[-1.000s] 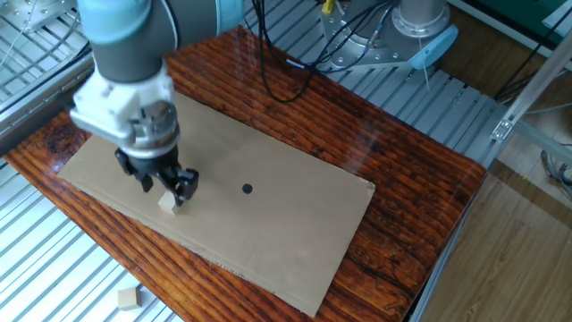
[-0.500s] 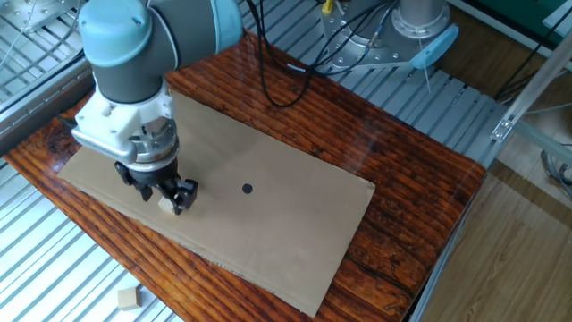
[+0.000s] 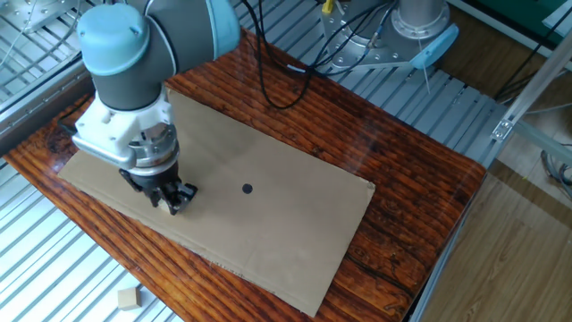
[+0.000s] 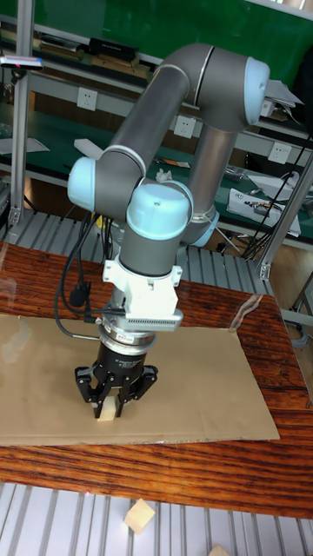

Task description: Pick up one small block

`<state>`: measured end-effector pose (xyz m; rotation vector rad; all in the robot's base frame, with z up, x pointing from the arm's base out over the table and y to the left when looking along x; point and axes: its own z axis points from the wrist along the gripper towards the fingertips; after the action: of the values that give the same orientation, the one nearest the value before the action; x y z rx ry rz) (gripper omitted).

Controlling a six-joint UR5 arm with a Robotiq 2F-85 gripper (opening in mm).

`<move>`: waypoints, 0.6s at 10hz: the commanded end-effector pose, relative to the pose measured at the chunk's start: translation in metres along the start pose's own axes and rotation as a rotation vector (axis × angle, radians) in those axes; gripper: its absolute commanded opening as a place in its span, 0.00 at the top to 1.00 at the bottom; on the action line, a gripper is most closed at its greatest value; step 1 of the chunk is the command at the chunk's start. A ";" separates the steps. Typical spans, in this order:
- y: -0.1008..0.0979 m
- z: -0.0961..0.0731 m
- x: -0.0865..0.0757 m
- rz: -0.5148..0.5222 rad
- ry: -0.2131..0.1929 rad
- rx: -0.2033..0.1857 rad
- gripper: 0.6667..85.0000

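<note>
I have the tool down on the cardboard near the table's front edge, fingers straddling the block for a grip, though whether they clamp it I cannot tell.

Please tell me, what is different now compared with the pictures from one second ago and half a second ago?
The gripper has moved lower onto the small block, so its fingers now stand on both sides of it. A firm hold cannot be confirmed yet. The block kept its place on the cardboard; the black dot and the second block did not move.
</note>
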<state>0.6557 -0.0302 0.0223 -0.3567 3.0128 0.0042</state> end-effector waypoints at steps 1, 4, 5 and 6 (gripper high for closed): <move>-0.002 -0.007 0.006 0.028 0.026 -0.011 0.90; -0.010 -0.066 0.018 0.037 0.053 -0.045 0.99; -0.012 -0.080 0.019 0.044 0.032 -0.034 0.99; -0.012 -0.090 0.020 0.048 0.015 -0.032 0.99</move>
<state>0.6376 -0.0447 0.0774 -0.3192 3.0533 0.0353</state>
